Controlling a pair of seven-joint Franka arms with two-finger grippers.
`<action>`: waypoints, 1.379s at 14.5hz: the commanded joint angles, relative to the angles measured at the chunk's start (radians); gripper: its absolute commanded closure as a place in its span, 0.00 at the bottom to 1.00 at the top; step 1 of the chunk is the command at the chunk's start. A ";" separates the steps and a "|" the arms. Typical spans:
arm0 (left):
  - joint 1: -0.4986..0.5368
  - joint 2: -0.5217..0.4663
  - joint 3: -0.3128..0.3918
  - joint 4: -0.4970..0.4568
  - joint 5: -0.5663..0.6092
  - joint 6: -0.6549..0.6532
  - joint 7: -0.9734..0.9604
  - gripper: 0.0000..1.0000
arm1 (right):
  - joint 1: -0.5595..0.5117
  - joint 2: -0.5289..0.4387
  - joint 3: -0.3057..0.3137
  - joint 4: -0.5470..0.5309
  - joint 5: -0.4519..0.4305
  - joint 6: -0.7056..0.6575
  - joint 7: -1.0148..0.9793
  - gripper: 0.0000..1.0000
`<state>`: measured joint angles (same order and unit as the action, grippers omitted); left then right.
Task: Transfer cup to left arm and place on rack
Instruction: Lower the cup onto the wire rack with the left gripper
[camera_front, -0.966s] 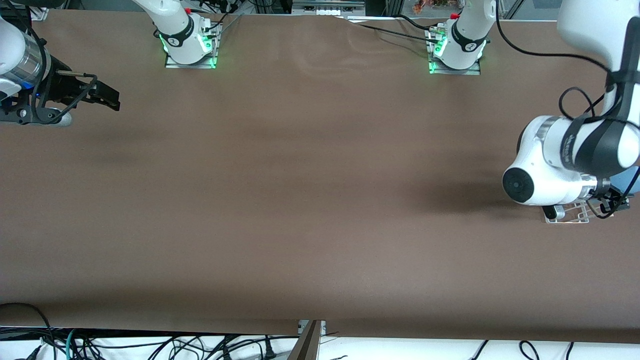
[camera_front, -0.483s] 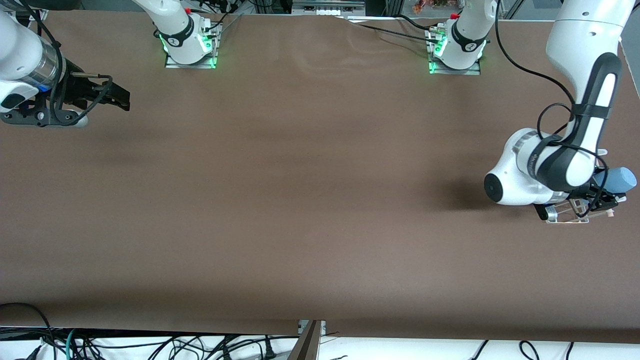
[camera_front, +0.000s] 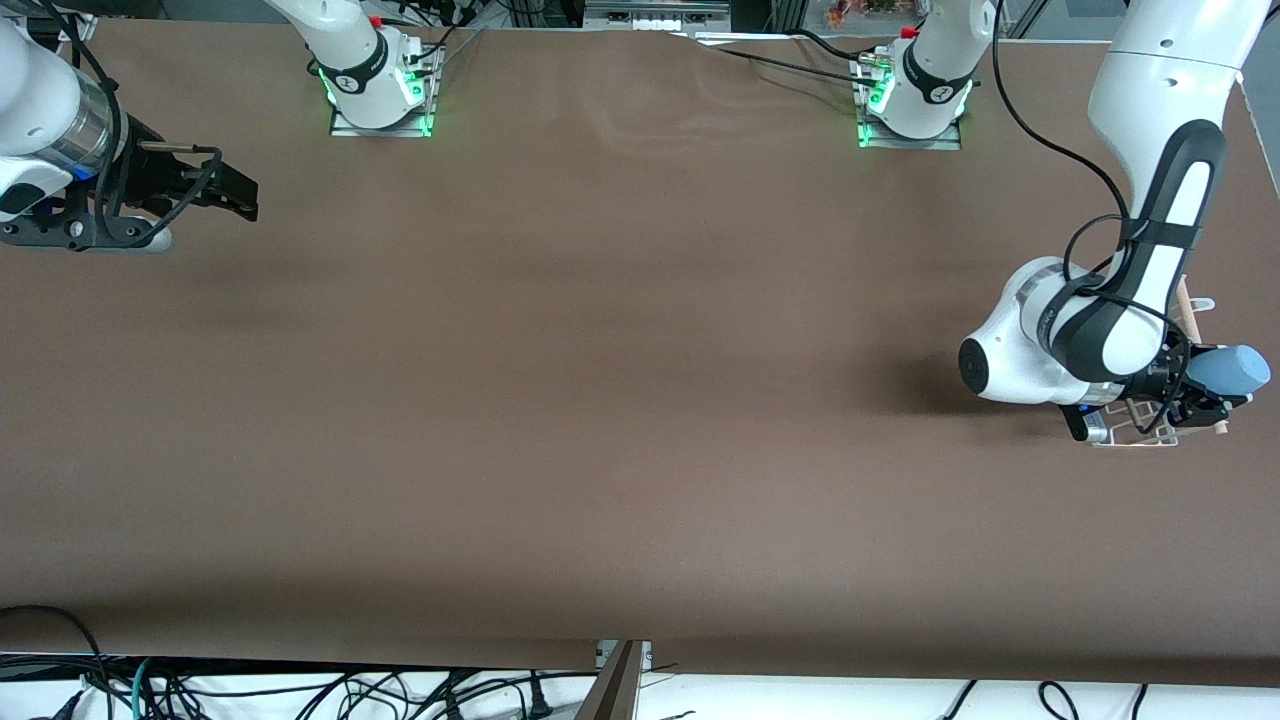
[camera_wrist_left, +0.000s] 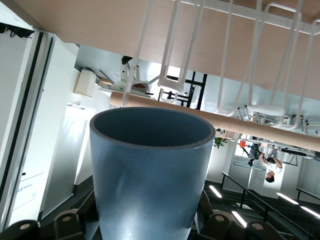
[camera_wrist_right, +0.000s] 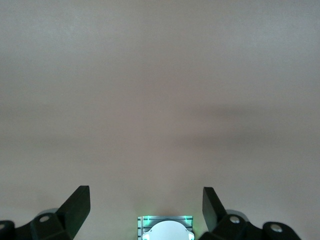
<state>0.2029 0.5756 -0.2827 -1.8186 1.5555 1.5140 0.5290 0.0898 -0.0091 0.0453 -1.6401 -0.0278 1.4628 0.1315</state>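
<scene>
Cup (camera_front: 1232, 371) btwn L fingers (camera_front: 1203, 405), over rack (camera_front: 1150, 432).

table (camera_front: 600, 400): brown, matte | floor cables (camera_front: 300, 690) | ceiling lights (camera_wrist_left: 217, 191)

Brown tabletop and loose cabling

The broad matte brown table (camera_front: 600, 400) lies smooth, edged nearest the front camera by tangled black cables (camera_front: 300, 690) (one teal strand among them) on a white floor.

The left gripper (camera_front: 1200, 395) has brought the cup (camera_front: 1232, 370) over the rack (camera_front: 1150, 432).
</scene>
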 joint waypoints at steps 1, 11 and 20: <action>0.021 0.003 -0.006 -0.008 0.051 0.014 -0.015 1.00 | 0.005 0.003 -0.001 0.017 -0.003 -0.018 -0.004 0.01; 0.026 0.038 -0.006 -0.007 0.055 0.015 -0.078 0.00 | 0.002 0.015 -0.004 0.022 -0.003 -0.007 0.004 0.01; 0.032 -0.016 -0.013 0.163 -0.349 0.008 -0.063 0.00 | 0.001 0.015 -0.004 0.022 -0.011 -0.006 0.002 0.01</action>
<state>0.2236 0.5891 -0.2859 -1.7319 1.3427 1.5275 0.4422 0.0898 -0.0015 0.0432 -1.6397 -0.0279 1.4640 0.1317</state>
